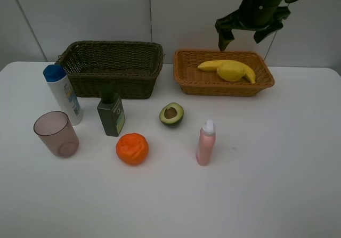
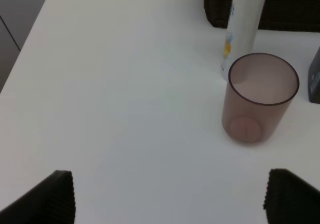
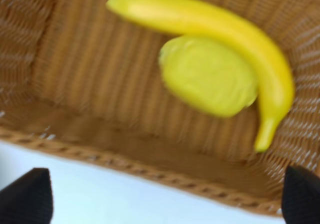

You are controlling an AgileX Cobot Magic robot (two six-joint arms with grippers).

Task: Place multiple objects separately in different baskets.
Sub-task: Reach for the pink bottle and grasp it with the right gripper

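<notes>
right gripper spread wide above orange-tan basket containing banana and lemon; left gripper also wide, empty

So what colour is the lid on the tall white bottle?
The lid is bright blue. The exterior high view shows it best.

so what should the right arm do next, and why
Probably bring the right gripper down into the orange-tan basket and close it on the fruit there. Its jaws are open and empty, and the banana and lemon lie in that basket, just below them.
</notes>
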